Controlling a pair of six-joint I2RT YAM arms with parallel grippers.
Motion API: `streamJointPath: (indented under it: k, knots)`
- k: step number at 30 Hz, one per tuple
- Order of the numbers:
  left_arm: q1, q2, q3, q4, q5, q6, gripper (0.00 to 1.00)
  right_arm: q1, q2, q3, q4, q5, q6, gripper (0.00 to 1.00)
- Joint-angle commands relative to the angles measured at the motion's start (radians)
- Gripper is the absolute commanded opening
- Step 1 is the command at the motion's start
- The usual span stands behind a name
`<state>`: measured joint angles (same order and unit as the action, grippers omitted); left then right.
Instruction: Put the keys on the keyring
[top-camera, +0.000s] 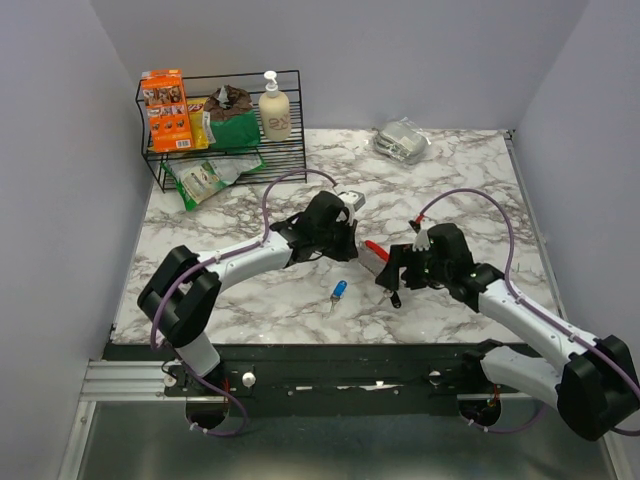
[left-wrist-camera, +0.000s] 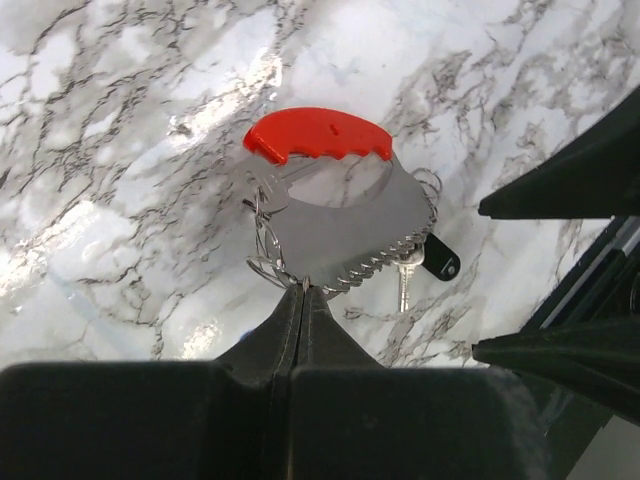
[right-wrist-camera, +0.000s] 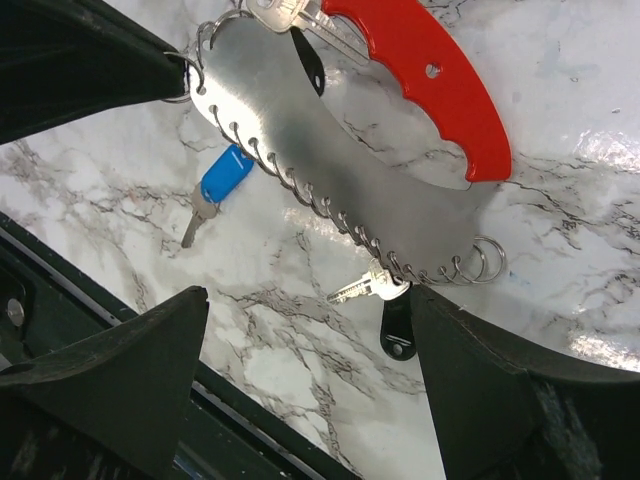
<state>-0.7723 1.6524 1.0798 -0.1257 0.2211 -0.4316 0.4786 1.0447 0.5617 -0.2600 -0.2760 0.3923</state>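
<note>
The keyring (left-wrist-camera: 345, 230) is a flat silver plate with a red grip (left-wrist-camera: 320, 135) and small wire rings along its curved edge. My left gripper (left-wrist-camera: 303, 290) is shut on one of those rings at the plate's near end. A silver key (left-wrist-camera: 403, 283) with a black tag (left-wrist-camera: 441, 262) lies on the marble beneath the other end. A blue-headed key (right-wrist-camera: 225, 178) lies loose on the marble, also visible from above (top-camera: 339, 291). My right gripper (right-wrist-camera: 310, 295) stands open just below the plate (right-wrist-camera: 330, 150), its right finger close to the silver key (right-wrist-camera: 360, 288).
A black wire rack (top-camera: 225, 125) with snack packs and a soap bottle (top-camera: 274, 108) stands at the back left. A crumpled silver packet (top-camera: 402, 140) lies at the back right. The table's black front edge (right-wrist-camera: 250, 420) runs just below my right gripper.
</note>
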Motion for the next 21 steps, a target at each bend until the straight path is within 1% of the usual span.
streamJointPath:
  k: [1, 7, 13, 16, 17, 18, 20, 21]
  knots:
    - [-0.022, 0.021, 0.048, -0.048, 0.110, 0.125, 0.00, 0.006, -0.034, 0.020, -0.039, 0.018, -0.007, 0.90]
    - [-0.056, 0.087, 0.080, -0.081, 0.175, 0.182, 0.00, 0.006, -0.022, 0.024, -0.041, 0.058, -0.010, 0.90]
    - [-0.058, 0.113, 0.080, -0.097, 0.141, 0.188, 0.00, 0.008, 0.063, 0.040, -0.004, 0.161, 0.020, 0.90]
    - [-0.058, 0.125, 0.086, -0.118, 0.123, 0.203, 0.00, 0.006, 0.116, 0.069, 0.016, 0.205, 0.028, 0.85]
    - [-0.058, 0.127, 0.086, -0.120, 0.118, 0.205, 0.00, 0.006, 0.129, 0.078, 0.021, 0.228, 0.029, 0.81]
    - [-0.059, 0.127, 0.085, -0.121, 0.118, 0.206, 0.00, 0.005, 0.155, 0.096, 0.031, 0.238, 0.033, 0.76]
    - [-0.058, 0.124, 0.078, -0.120, 0.119, 0.205, 0.00, 0.006, 0.182, 0.121, 0.038, 0.264, 0.028, 0.69]
    - [-0.058, 0.121, 0.074, -0.117, 0.119, 0.203, 0.00, 0.006, 0.217, 0.133, 0.044, 0.268, 0.025, 0.59]
